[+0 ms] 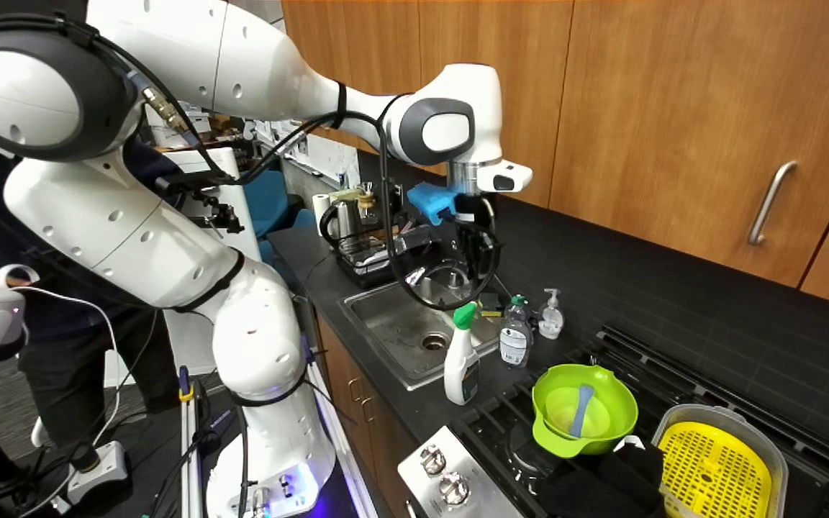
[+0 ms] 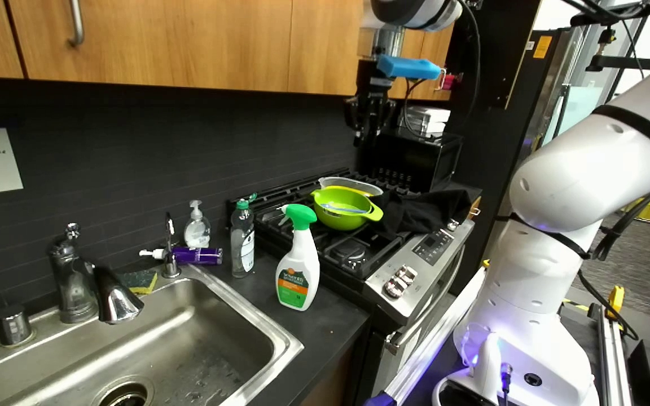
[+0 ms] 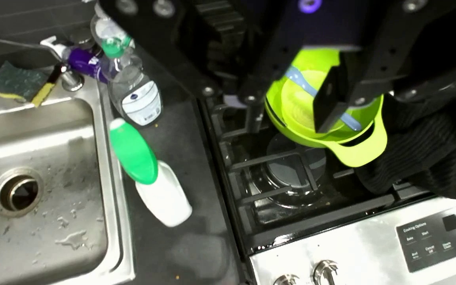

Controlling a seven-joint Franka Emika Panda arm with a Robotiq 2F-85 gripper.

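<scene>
My gripper (image 3: pixel 288 123) comes in from the top of the wrist view, its fingers apart with a gap between them and nothing held. It hangs high above the counter and stove in both exterior views. Partly behind the fingers in the wrist view is a green bowl (image 3: pixel 356 154) on the stove. A blue utensil (image 1: pixel 581 410) leans inside it. To the gripper's left in the wrist view, a white spray bottle (image 3: pixel 164 196) with a green head stands on the counter between sink and stove. Behind it is a clear soap bottle (image 3: pixel 141 101) with a green cap.
A metal sink (image 2: pixel 206 332) with a faucet (image 2: pixel 74 282) is near the stove (image 2: pixel 415 282). Black cloth (image 2: pixel 421 211) and a grey tub holding a yellow strainer (image 1: pixel 717 467) are beside the bowl. A purple bottle (image 2: pixel 198 256) lies behind the sink. Wooden cabinets (image 1: pixel 673 108) hang above.
</scene>
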